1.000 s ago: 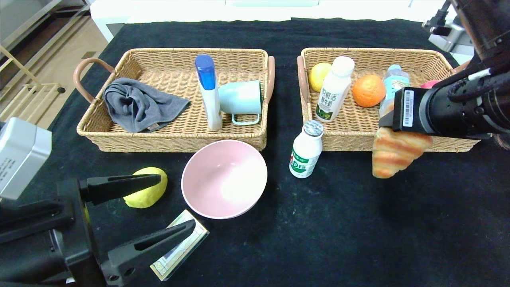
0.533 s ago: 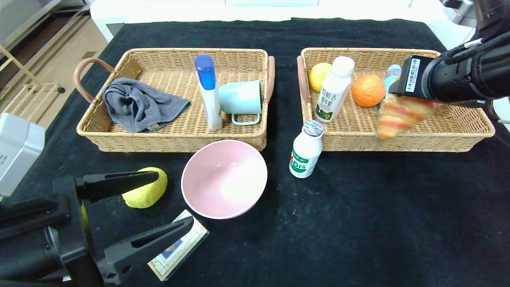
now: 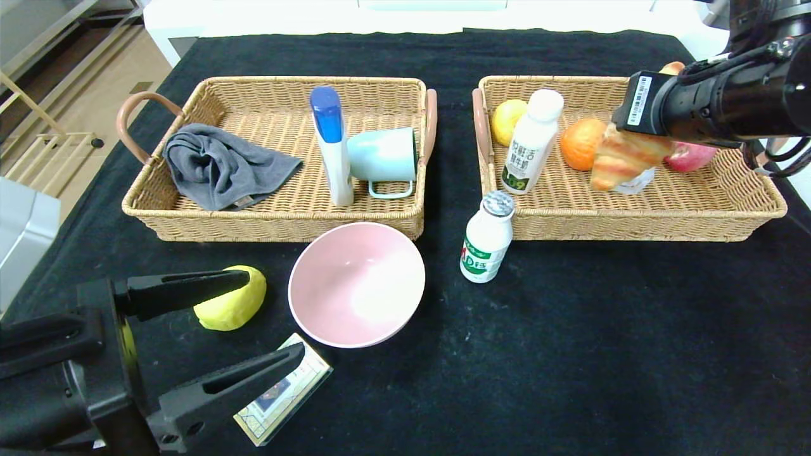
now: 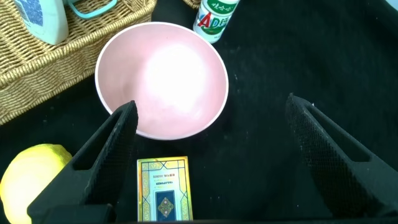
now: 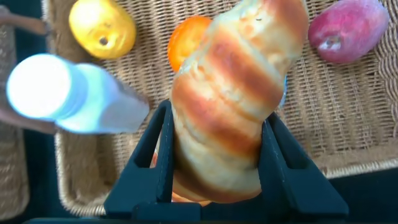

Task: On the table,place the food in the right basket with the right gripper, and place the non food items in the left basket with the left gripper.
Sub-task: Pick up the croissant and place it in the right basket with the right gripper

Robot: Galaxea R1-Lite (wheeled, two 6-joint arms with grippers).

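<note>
Croissant [image 3: 624,161] in right gripper [image 3: 618,149]

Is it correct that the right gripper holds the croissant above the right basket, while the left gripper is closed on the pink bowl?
Not entirely. The right gripper does hold the croissant above the right basket. But the left gripper is open and grips nothing: the left wrist view shows its fingers spread wide, with the pink bowl and a card lying untouched on the table.
</note>
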